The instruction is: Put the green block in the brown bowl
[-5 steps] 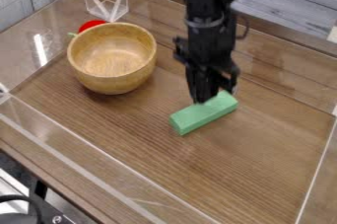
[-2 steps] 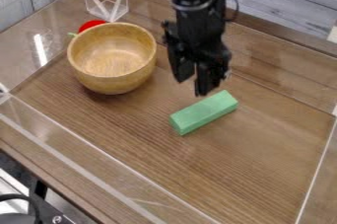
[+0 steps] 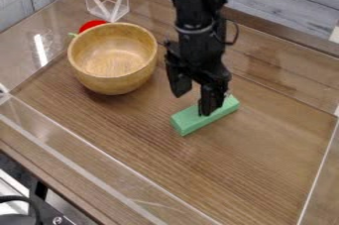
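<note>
Gripper (image 3: 193, 92) points straight down, jaws spread wide, released, holding nothing. One finger (image 3: 211, 100) hangs over the green block (image 3: 203, 118), near its far end; the other finger sits to the block's left, over bare wood. Cannot tell whether the fingertips touch the block or the surface. Black arm (image 3: 199, 11) rises from the gripper toward the far edge of the table.

Green block lies flat on the table (image 3: 119, 160), roughly at its middle, long axis running diagonally from near-left to far-right. It is outside the bowl, apart from it.

Brown bowl (image 3: 113, 58) stands upright toward the table's far-left corner, to the left of the gripper, a clear gap between them. Its inside shows only bare wood.

A small red object (image 3: 90, 27) sits just behind the bowl's far rim, partly hidden by it. A clear folded plastic piece (image 3: 106, 3) stands behind that, nearer the far-left corner.

Low clear walls (image 3: 79, 140) run along the table's near and left edges.

No brands, labels or writing can be read on anything.
</note>
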Robot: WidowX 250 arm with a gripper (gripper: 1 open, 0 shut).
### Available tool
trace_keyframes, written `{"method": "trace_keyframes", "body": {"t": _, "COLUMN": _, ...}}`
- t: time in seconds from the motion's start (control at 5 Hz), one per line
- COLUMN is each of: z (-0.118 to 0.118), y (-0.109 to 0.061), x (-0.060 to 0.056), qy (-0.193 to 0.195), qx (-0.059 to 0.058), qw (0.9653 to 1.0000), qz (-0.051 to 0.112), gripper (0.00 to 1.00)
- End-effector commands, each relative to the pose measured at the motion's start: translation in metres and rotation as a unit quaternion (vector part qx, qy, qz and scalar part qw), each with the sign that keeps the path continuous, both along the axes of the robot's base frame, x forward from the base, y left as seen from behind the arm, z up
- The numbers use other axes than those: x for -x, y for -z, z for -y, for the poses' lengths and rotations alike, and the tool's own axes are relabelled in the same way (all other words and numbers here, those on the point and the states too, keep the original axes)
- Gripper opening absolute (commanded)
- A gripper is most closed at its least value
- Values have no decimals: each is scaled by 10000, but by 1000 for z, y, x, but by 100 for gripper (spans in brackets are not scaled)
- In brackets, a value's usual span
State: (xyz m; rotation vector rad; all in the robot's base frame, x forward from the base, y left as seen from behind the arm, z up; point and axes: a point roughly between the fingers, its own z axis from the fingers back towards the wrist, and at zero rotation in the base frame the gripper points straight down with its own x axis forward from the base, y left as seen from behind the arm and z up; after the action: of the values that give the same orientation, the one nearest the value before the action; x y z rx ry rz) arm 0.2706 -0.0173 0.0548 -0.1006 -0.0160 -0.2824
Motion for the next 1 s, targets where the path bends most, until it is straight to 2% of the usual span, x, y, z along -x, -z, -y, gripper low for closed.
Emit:
{"method": "trace_keyframes", "body": {"t": 0.0, "z": 3, "y": 5, "x": -4, "qy": 62, "qx": -9, "qw": 10000, "qz": 75, "gripper": 100}}
{"method": "trace_keyframes", "body": {"t": 0.2, "z": 4, "y": 16, "x": -3, "qy": 70, "qx": -17, "qw": 10000, "qz": -10, "gripper": 100}}
{"method": "trace_keyframes", "body": {"t": 0.4, "z": 3, "y": 18, "x": -4, "qy": 49, "qx": -16, "qw": 10000, "qz": -16, "gripper": 0}}
{"method": "trace_keyframes", "body": {"t": 0.6, "z": 2, "y": 14, "x": -3, "qy": 9, "qx": -11, "qw": 10000, "qz": -17, "gripper": 0}}
{"method": "trace_keyframes", "body": {"t": 0.8, "z": -1, "y": -2, "x": -3, "qy": -94, "qx": 14, "qw": 9999, "qz": 42, "gripper": 0}}
